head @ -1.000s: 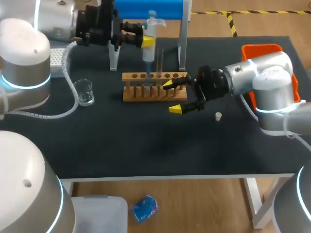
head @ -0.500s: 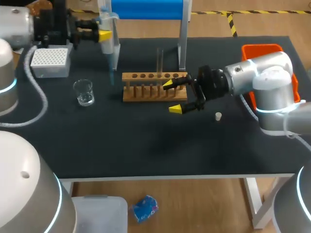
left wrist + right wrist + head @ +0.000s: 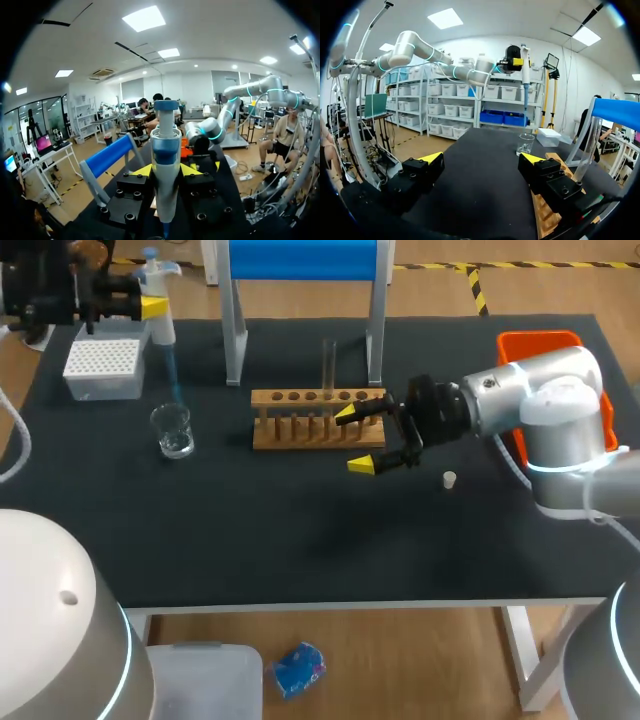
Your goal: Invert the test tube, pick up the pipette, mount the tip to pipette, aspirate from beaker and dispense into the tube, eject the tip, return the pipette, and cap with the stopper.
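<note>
My left gripper (image 3: 150, 308) is shut on the white-and-blue pipette (image 3: 158, 295) at the table's far left. The pipette's long tip (image 3: 172, 365) points down just above the glass beaker (image 3: 175, 430). In the left wrist view the pipette (image 3: 166, 150) stands upright between my yellow fingers (image 3: 142, 171). The test tube (image 3: 328, 365) stands upright in the wooden rack (image 3: 300, 425). My right gripper (image 3: 357, 439) is open at the rack's right end, holding nothing. The small white stopper (image 3: 450, 479) lies on the mat to its right. The right wrist view shows the beaker (image 3: 525, 144) and pipette (image 3: 524, 65) ahead.
A white tip box (image 3: 102, 368) sits behind the beaker at the far left. A blue-topped stand (image 3: 305, 260) on metal legs rises behind the rack. An orange bin (image 3: 540, 343) is at the far right edge.
My left arm has carried the pipette leftward, from over the rack to above the beaker. The right arm has not moved.
</note>
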You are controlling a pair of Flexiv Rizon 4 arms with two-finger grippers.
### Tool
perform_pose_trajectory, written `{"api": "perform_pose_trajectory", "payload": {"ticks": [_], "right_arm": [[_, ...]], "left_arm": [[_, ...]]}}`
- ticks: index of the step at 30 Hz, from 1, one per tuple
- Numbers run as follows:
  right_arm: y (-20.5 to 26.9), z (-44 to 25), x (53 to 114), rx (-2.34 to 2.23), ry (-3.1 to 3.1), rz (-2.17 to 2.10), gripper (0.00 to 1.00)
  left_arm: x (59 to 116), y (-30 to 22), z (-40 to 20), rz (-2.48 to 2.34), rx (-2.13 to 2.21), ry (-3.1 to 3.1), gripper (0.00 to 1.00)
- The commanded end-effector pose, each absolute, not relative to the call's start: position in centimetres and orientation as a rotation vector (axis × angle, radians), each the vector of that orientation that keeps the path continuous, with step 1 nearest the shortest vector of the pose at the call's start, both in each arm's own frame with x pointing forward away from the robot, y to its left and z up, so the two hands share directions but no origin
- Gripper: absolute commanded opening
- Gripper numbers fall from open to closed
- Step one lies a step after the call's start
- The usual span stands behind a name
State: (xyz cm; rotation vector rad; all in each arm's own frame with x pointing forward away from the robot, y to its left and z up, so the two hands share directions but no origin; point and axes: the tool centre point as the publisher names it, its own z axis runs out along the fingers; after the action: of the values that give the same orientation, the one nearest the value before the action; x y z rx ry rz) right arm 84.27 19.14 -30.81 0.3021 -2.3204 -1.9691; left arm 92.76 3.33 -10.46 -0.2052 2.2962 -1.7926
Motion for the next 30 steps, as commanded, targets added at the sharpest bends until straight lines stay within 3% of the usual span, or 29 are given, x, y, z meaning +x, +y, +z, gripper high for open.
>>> {"api": "perform_pose_trajectory", "payload": {"ticks": [1,21,30], "right_arm": [[19.1,-30.8,84.3,0.303,-2.320,-1.969,1.00],[19.1,-30.8,84.3,0.303,-2.320,-1.969,1.00],[24.8,-29.1,85.2,0.237,-2.453,-1.948,1.00]], "left_arm": [[92.9,3.7,-11.1,-1.806,-0.200,2.288,0.00],[93.1,3.7,-11.4,-1.801,-0.189,2.297,0.00],[93.1,3.7,-11.4,-1.801,-0.189,2.297,0.00]]}}
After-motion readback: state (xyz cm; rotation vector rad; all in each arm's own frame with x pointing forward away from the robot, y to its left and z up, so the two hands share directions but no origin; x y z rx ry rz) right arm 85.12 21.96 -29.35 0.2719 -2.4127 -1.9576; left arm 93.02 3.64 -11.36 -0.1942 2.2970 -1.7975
